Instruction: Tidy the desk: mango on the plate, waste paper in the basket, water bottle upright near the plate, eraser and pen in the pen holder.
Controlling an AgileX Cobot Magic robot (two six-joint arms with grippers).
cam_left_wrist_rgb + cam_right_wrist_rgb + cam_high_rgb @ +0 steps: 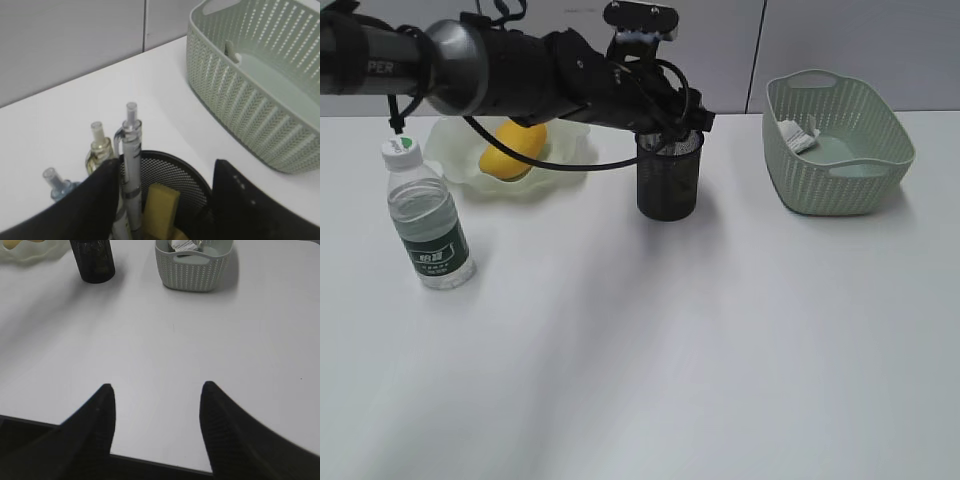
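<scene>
Fig.: L gripper [165, 200] spread wide, empty, above pen holder [669, 176] at frame centre-top; pen [131, 165] & eraser [161, 204] inside. Last step; next: retract arm w/o tipping holder

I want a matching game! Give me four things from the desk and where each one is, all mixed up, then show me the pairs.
Things:
1. smooth yellow-orange mango
2. crumpled white waste paper with print
3. tan block eraser
4. small clear plastic water bottle with white cap

Places:
A. inside the black metal-mesh pen holder
B. standing upright on the white desk
C. on the pale-green ruffled plate
D. inside the sage-green woven-pattern basket

Pairs: 1-C, 2-D, 3-A, 4-B
</scene>
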